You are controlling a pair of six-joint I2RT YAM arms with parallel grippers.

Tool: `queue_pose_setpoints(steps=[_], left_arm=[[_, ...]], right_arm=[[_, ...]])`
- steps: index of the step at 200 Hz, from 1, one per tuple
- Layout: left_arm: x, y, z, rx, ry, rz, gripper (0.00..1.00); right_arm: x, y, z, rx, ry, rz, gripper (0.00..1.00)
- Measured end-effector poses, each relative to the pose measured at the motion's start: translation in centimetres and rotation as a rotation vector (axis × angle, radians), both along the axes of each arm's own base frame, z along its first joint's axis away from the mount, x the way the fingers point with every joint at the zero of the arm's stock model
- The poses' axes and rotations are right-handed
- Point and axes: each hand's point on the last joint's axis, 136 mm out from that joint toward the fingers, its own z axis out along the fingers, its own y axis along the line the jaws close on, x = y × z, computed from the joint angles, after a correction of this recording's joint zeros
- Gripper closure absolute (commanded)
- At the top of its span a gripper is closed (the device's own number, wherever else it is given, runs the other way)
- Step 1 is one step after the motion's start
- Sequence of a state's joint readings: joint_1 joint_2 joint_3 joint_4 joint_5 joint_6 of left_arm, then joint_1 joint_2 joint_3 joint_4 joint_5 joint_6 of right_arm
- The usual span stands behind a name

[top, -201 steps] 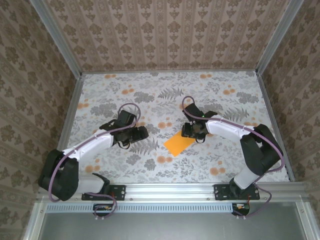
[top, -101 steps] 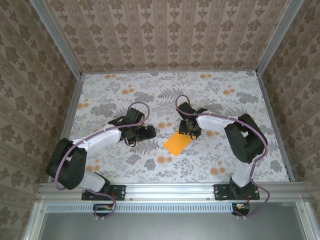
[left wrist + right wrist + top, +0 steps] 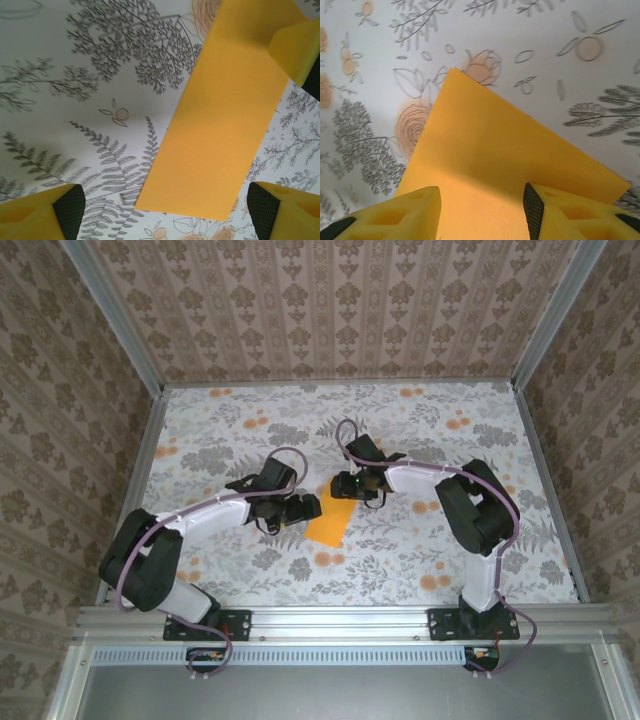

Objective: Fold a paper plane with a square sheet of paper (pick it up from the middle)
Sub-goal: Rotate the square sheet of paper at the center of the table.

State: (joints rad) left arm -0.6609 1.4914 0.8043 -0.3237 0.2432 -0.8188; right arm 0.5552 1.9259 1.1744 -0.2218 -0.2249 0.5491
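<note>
Orange-yellow and plain, the square sheet of paper lies on the patterned surface at the middle, between my two arms. I can make out no crease in it and no pointed shape, but I judge it folded over once, with most of the plane left to make. From above it looks narrower than square, and it seems doubled over rather than tipped up. At its left edge the left pincer hangs low with its jaws spread wide, the sheet's near end between them but untouched, that arm stretched inward from its base. Farther off, the right pincer straddles the far end, jaws partly spread and not pinching, its arm bent sharply back toward centre.
</note>
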Motion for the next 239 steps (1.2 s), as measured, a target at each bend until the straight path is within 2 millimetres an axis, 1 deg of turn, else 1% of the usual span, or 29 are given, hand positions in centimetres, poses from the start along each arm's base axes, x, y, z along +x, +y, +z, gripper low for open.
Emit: queue_pose_setpoints(steps=[24, 43, 56, 77, 93, 110, 133, 148, 159, 183, 202, 219, 229, 239], left_arm=[[-0.3, 0.0, -0.7, 0.0, 0.02, 0.005, 0.16], [-0.5, 0.4, -1.1, 0.01, 0.028, 0.019, 0.16], [-0.4, 0.9, -1.1, 0.014, 0.028, 0.034, 0.16], [0.0, 2.3, -1.0, 0.013, 0.022, 0.078, 0.16], [0.3, 3.5, -0.8, 0.009, 0.014, 0.123, 0.16], [0.5, 4.8, -0.6, 0.006, 0.006, 0.168, 0.16], [0.6, 5.5, -0.3, 0.003, -0.002, 0.192, 0.16], [0.6, 5.5, -0.1, -0.002, -0.007, 0.193, 0.16], [0.6, 5.6, 0.0, -0.001, -0.007, 0.192, 0.16], [0.4, 5.6, 0.0, 0.001, -0.003, 0.19, 0.17], [0.2, 5.4, -0.1, 0.0, 0.001, 0.182, 0.18], [-0.2, 4.9, -0.1, 0.001, 0.004, 0.155, 0.21], [-0.6, 4.3, -0.2, 0.003, 0.008, 0.133, 0.22], [-1.1, 3.7, -0.4, 0.007, 0.014, 0.109, 0.23]], right_arm=[[-0.4, 0.4, 0.3, 0.013, 0.008, 0.011, 0.59], [-1.2, 0.7, 1.3, 0.026, 0.004, 0.01, 0.67], [-2.4, 1.4, 2.3, 0.039, 0.002, 0.018, 0.71], [-4.7, 2.9, 2.9, 0.055, 0.01, 0.046, 0.72], [-6.6, 3.8, 2.4, 0.051, 0.039, 0.069, 0.72], [-8.6, 4.3, 1.4, 0.03, 0.08, 0.101, 0.72], [-10.0, 4.9, -0.1, 0.013, 0.128, 0.14, 0.72], [-10.7, 4.8, -1.1, -0.005, 0.16, 0.155, 0.71], [-10.9, 4.8, -1.0, -0.001, 0.161, 0.17, 0.71], [-11.4, 4.3, -1.0, -0.02, 0.147, 0.221, 0.71], [-12.6, 3.0, -1.0, -0.063, 0.155, 0.267, 0.71], [-13.2, 1.6, -0.8, -0.105, 0.16, 0.28, 0.7], [-13.2, 1.0, -0.5, -0.116, 0.159, 0.27, 0.68], [-12.7, 0.6, 0.0, -0.124, 0.14, 0.25, 0.66]])
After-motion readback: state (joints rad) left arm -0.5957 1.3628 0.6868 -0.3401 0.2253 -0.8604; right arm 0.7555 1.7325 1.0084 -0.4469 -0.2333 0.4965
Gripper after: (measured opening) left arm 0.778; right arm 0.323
